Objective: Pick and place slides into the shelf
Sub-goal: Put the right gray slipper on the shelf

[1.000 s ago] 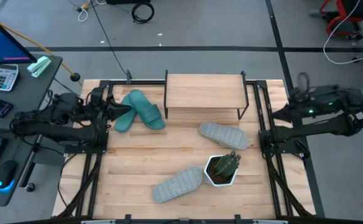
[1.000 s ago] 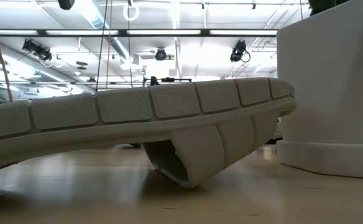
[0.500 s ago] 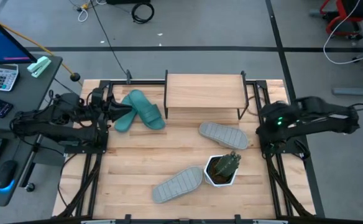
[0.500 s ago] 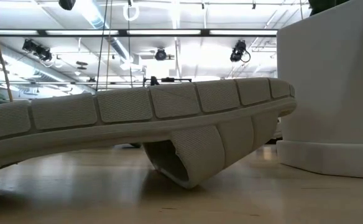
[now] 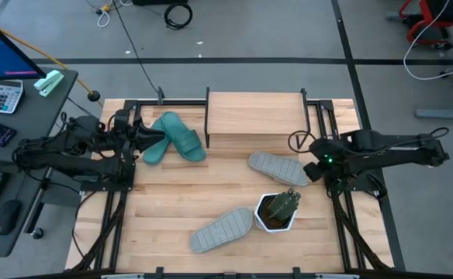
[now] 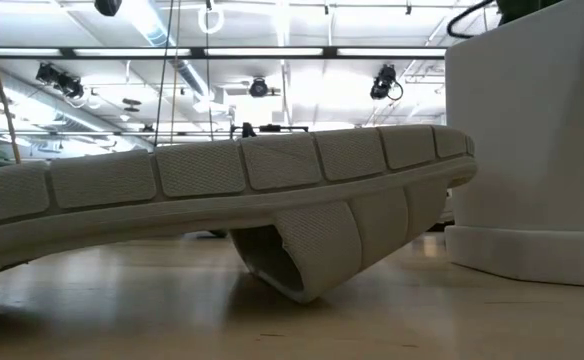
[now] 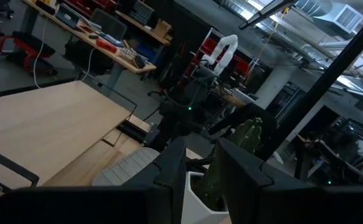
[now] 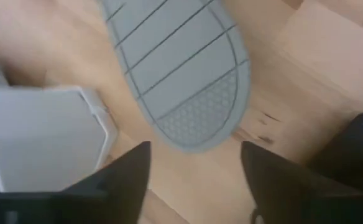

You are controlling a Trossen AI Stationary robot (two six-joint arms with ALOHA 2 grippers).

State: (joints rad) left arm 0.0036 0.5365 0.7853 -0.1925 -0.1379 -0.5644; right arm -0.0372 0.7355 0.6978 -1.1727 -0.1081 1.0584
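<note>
Wooden shelf bears no slides: the teal pair lies just beside its left legs, one grey slide in front, another farther out. Right gripper, open and empty, hovers over the nearer grey slide; left gripper is held high, pointing level, grip unclear.
</note>
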